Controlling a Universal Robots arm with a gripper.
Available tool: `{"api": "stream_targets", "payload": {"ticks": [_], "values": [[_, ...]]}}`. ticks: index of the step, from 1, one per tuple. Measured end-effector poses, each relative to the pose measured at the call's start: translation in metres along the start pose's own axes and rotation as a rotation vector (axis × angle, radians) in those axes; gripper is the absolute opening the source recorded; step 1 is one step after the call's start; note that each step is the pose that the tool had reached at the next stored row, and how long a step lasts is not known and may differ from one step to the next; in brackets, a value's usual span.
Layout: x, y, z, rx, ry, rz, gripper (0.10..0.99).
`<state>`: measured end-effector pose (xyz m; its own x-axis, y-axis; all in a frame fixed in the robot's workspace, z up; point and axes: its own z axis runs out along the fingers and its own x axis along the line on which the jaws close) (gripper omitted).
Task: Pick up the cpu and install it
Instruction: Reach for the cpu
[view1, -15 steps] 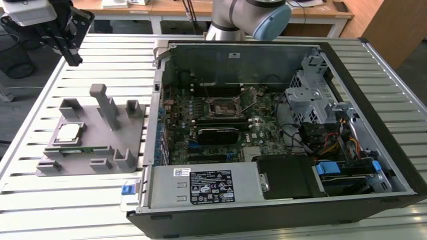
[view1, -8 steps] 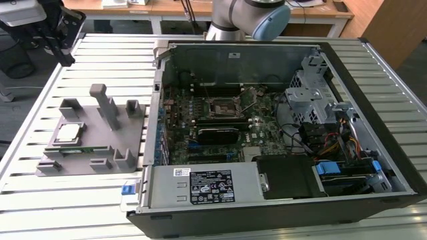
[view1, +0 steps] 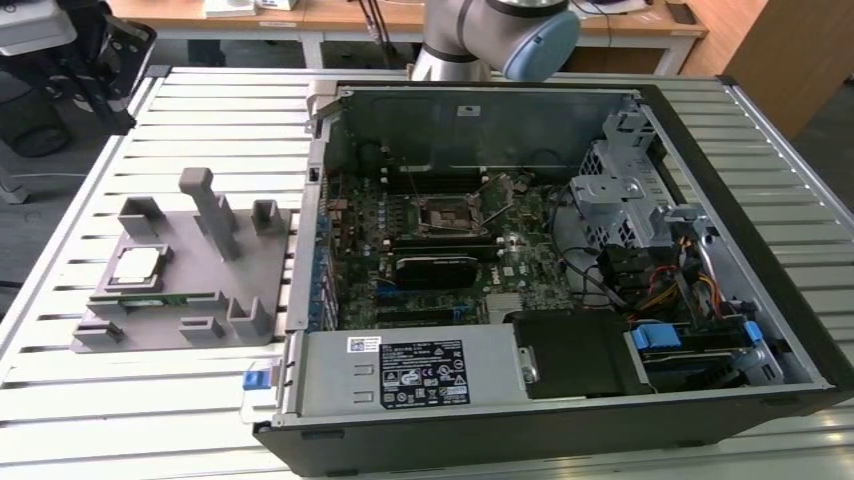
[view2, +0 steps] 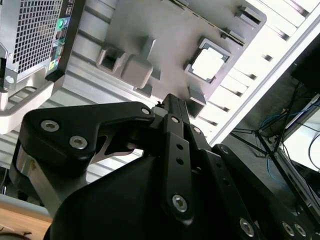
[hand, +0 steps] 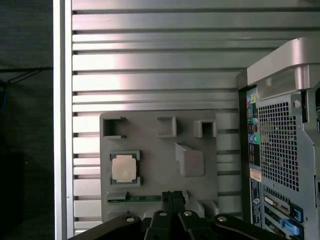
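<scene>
The cpu (view1: 138, 264) is a small silver square lying flat in a pocket of the grey holder plate (view1: 174, 300), at the exterior view's left. Both wrist views look down on it from well above: the cpu (hand: 124, 168) (view2: 207, 65) sits uncovered in its pocket. My gripper (hand: 173, 196) (view2: 167, 100) hangs over the holder plate, off to one side of the cpu and clear of it. Its black fingers are shut together with nothing between them. Inside the open computer case (view1: 320, 130), the motherboard's square socket (view1: 447, 213) is uncovered.
A long green memory stick (view1: 154, 298) (hand: 135, 198) lies in a slot of the holder beside the cpu. Grey posts (view1: 214, 210) stand up from the holder. The case's drive cage (view1: 621, 170) and cables (view1: 667, 290) sit at its right end in the exterior view. All rests on a slatted metal table (view1: 134, 420).
</scene>
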<state>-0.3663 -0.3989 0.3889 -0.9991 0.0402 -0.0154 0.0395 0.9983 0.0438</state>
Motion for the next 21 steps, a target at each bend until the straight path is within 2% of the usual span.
{"api": "stream_targets", "payload": {"ticks": [12,21], "values": [[0.0306,-0.0013,0.0017,0.000,0.0011,-0.011,0.106],[0.0496,-0.0021,0.0035,0.000,0.0019,-0.014,0.106]]}}
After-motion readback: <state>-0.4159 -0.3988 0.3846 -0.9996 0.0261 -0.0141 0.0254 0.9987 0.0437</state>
